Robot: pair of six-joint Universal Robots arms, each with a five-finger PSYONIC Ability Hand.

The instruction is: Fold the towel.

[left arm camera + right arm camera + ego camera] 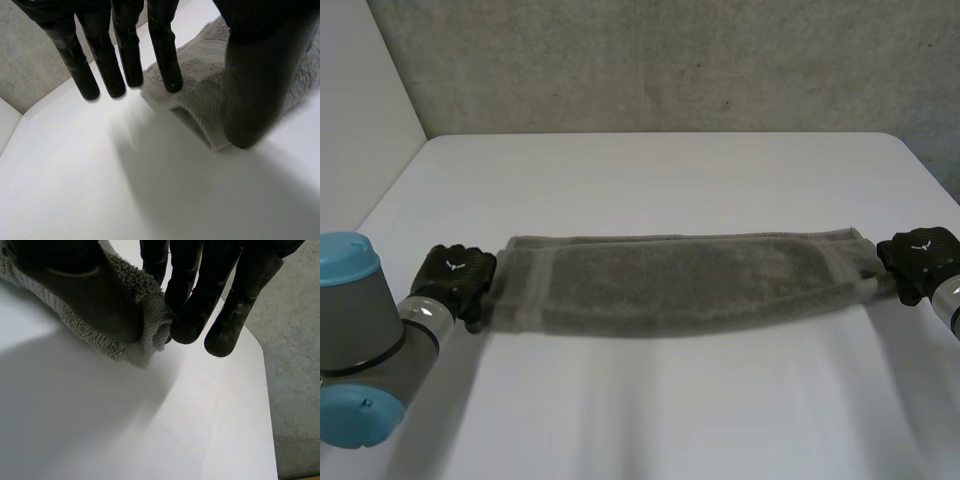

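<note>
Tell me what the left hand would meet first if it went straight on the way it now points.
Most likely the towel: the left hand is open at its end and seems to point along it toward the right hand.

Head cam: high at 6 o'clock, faces 12 o'clock over table. Wrist cams: close above it. Shared: towel ends, 9 and 3 o'clock.
</note>
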